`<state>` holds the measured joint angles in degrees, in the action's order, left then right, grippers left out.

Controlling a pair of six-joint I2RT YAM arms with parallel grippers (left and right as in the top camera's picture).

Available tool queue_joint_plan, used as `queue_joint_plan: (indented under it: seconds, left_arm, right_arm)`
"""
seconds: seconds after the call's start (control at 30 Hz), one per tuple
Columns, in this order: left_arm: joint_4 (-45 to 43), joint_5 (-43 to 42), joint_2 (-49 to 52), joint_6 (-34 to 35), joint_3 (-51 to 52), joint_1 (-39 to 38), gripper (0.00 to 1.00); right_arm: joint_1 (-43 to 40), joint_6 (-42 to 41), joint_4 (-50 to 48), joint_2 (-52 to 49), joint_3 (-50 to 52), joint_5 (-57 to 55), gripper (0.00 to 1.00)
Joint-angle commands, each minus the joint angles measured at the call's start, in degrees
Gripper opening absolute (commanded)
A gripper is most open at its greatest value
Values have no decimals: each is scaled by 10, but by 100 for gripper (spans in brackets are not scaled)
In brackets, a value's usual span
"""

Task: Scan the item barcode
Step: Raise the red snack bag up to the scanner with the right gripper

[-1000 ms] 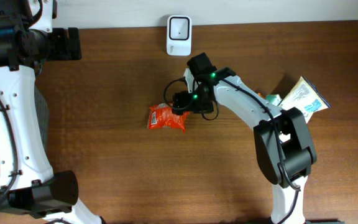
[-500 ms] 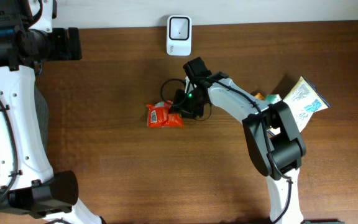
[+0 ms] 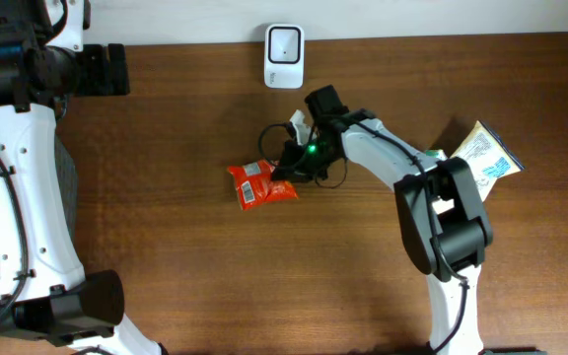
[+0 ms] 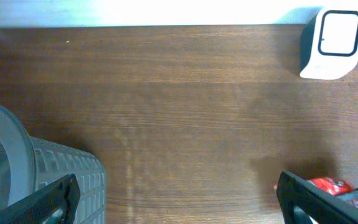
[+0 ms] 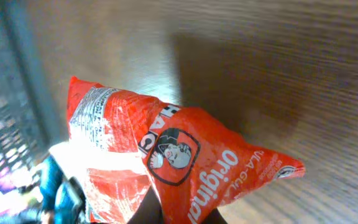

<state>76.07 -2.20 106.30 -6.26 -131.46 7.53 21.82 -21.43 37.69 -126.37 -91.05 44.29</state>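
R pincer (image 3: 278, 176) just shut on bag (image 3: 260, 187)
Bag turned a bit, mid-table, nearer than scanner (image 3: 284, 43). L pincer (image 4: 176, 193) stayed wide open, far left. Grip done, so bag could go to scanner.

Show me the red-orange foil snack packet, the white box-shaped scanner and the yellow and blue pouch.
red-orange foil snack packet (image 3: 262, 184): overhead view, centre of its face.
white box-shaped scanner (image 3: 284, 43): overhead view, its window.
yellow and blue pouch (image 3: 481, 150): overhead view, its middle.
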Motion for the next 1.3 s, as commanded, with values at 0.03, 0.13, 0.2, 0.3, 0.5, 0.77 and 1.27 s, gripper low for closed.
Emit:
queue_joint_plan:
  seconds: [0.03,0.13,0.2,0.3,0.5,0.77,1.27]
  left_arm:
    - [-1,-4,1,-7,1,4,99]
    - [-1,-4,1,-7,1,4,99]
    - [-1,-4,1,-7,1,4,99]
    - [-1,-4,1,-7,1,4,99]
    - [-1,-4,1,-7,1,4,99]
    - [-1,-4,1,-7,1,4,99]
    - [-1,-4,1,-7,1,4,99]
  right_arm:
    - [-36,75,5,96,0,119,4]
    - [-67,66,13,156,0,121,4]
    - [-90,13,14,195,0,110,4]
    - [-122,-76,29,255,0,35,4]
    - [-135,-106,71,358,0,-108,4]
    - [-135,-104,104,382,0,-102,4]
    - [1,17,250,228,-268,-463,4]
